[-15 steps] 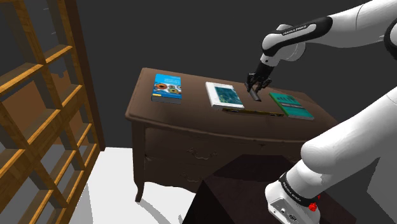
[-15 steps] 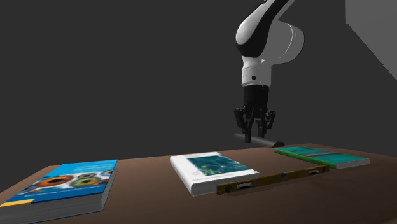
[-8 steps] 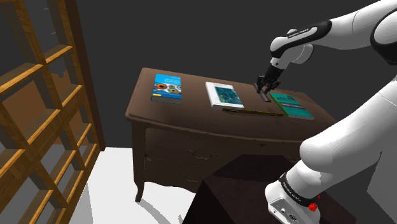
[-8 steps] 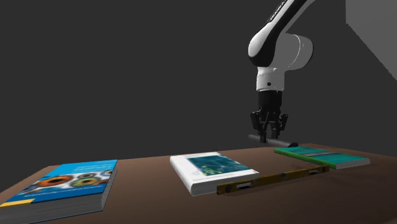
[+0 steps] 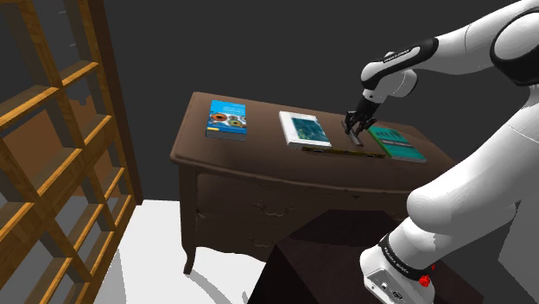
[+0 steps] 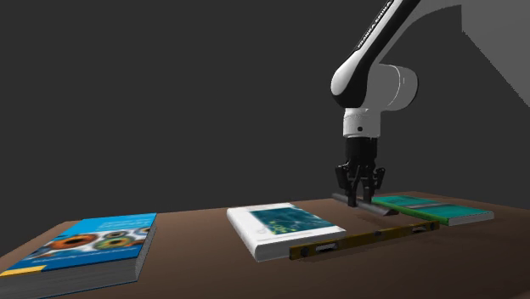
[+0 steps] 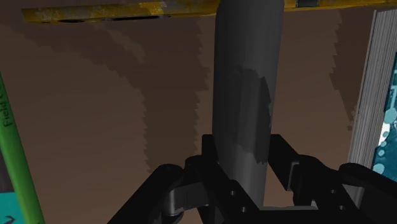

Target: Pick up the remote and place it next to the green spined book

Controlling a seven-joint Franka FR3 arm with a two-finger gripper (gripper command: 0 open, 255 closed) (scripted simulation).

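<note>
Lower than half a second ago, the gripper (image 6: 361, 197) holds the dark grey remote (image 6: 384, 209) clamped between its fingers. The remote is close above the brown desk (image 5: 259, 148), just left of the green spined book (image 6: 435, 211) and right of the white book (image 6: 284, 228), near the yellow level (image 6: 365, 238).

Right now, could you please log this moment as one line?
phase: placing | fingers: shut on remote | remote: low over table, contact unclear | green-spined book: alongside, apart
</note>
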